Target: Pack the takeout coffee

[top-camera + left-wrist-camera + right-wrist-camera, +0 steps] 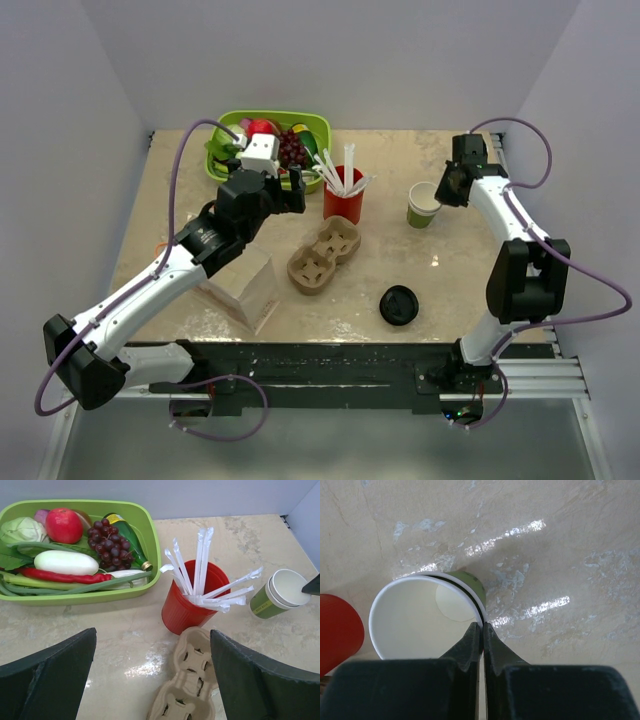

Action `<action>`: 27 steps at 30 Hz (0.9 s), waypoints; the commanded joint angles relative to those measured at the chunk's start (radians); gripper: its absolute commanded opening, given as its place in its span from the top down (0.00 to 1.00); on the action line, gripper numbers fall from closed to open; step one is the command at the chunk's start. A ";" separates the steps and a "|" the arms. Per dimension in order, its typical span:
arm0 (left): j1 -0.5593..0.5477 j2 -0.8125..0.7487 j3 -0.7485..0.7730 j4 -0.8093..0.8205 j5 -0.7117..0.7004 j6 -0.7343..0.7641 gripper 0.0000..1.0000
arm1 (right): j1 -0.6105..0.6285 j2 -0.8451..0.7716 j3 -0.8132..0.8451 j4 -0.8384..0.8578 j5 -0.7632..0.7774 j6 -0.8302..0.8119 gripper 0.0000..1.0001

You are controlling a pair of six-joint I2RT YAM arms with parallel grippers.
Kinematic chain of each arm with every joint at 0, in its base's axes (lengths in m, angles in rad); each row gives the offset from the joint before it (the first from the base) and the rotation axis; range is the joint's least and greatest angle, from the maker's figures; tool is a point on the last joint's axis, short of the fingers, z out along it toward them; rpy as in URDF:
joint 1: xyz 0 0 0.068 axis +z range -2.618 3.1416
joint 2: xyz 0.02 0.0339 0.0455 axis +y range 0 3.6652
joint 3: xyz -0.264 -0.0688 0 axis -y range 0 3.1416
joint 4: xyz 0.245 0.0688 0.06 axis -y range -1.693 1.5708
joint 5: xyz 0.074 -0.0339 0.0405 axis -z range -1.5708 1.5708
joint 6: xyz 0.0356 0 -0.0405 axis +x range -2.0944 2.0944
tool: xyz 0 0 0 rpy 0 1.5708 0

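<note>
Black left gripper, highest toward the lens in the top view, hovers over the table between a green bin and a brown cup carrier. A red cup of white sticks stands just behind the carrier. At the right, the small green cup stands upright and lidless, with the right gripper at its rim. Its round black lid lies flat near the front edge, well apart from it.

From the left wrist, the gripper has its fingers spread wide and holds nothing. The carrier lies below, with the red cup beyond it. The green cup is at far right, showing a white inside and a doubled white rim.

From the right wrist, the gripper has its fingers pressed nearly together, pinching the green cup by its near rim. The cup looks empty.
</note>
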 commanded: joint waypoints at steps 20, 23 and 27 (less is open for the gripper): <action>0.000 0.030 0.072 0.195 0.337 0.017 0.00 | -0.003 -0.184 -0.083 0.001 -0.071 0.005 1.00; 0.000 0.083 0.116 0.272 0.458 0.020 0.00 | -0.003 -0.204 -0.102 -0.011 -0.075 0.008 1.00; -0.004 0.175 0.190 0.307 0.599 0.016 0.00 | -0.003 -0.225 -0.122 -0.054 -0.051 0.011 1.00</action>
